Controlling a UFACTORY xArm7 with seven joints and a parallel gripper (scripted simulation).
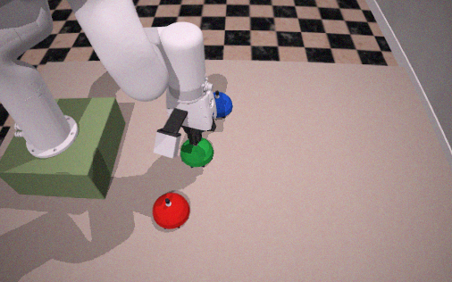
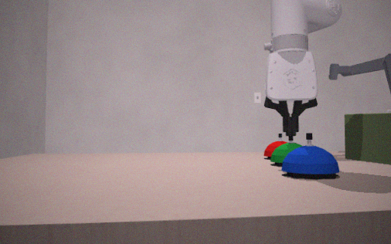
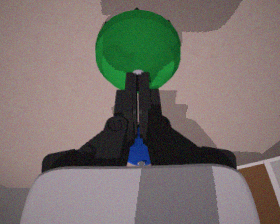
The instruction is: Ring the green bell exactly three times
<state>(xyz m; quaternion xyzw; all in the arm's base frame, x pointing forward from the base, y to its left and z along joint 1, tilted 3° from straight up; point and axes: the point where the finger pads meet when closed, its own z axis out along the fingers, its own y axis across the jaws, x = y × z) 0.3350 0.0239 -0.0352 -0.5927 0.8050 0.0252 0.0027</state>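
The green bell (image 1: 196,153) sits on the table between the blue bell (image 1: 222,105) and the red bell (image 1: 171,211). My gripper (image 1: 195,139) is shut and empty. It points straight down with its fingertips on top of the green bell's dome, right over its button. In the side view my fingertips (image 2: 290,136) reach the top of the green bell (image 2: 285,151), and its button is hidden under them. In the wrist view my shut fingers cover only the lower edge of the green dome (image 3: 138,50).
The red bell (image 2: 273,147) and blue bell (image 2: 310,160) stand with their black buttons up. The arm's green base block (image 1: 65,147) is to the left of the bells. The table's far edge meets a checkered floor.
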